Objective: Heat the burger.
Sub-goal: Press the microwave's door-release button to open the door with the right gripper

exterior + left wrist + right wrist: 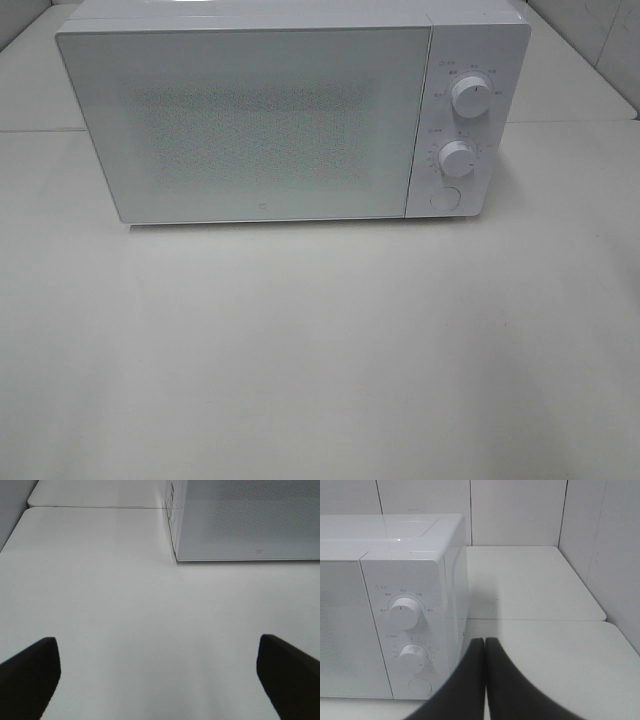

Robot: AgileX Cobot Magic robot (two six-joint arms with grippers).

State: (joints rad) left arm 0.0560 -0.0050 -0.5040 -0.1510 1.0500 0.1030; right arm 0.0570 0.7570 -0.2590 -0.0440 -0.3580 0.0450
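Note:
The burger is out of view in all three views. A white microwave [290,105] stands at the back of the white table with its door shut; it also shows in the left wrist view as the microwave [250,520] and in the right wrist view as the microwave [395,615]. Neither arm appears in the exterior high view. My left gripper [160,675] is open, its dark fingers [30,675] wide apart over bare table in front of the microwave's left corner. My right gripper [485,645] is shut with nothing in it, its tips pressed together just right of the control panel.
The microwave's panel carries an upper knob [470,96], a lower knob [457,159] and a round button [443,198]. White tiled walls [520,510] rise behind and to the right of the table. A seam [100,507] divides the tabletop.

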